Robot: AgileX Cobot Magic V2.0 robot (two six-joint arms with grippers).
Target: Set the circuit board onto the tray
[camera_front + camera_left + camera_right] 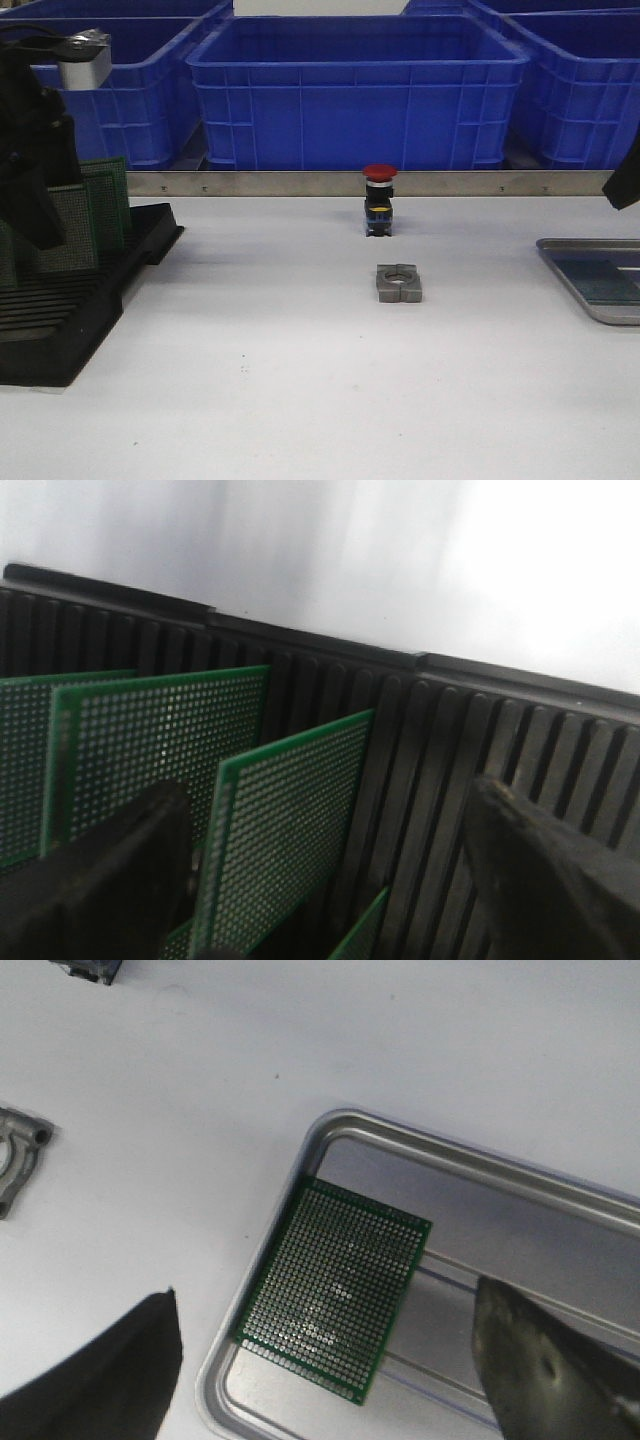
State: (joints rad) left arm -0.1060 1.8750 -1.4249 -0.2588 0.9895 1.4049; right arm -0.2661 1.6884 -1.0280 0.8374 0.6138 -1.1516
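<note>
Black slotted rack (70, 300) sits closest, at the table's (300, 400) left edge, holding upright green boards (150, 750). Left end effector (330, 880) hangs wide apart over them. At right, the tray (420, 1150) carries one circuit board (335, 1285) flat; right end effector (330, 1360) gapes wide above, empty.

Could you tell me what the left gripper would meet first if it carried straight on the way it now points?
Most likely the nearest green circuit board, standing in the black slotted rack; it sits between the open jaws of the left gripper.

Factory workbench (blue crates (355, 90), board rack (75, 300))
</note>
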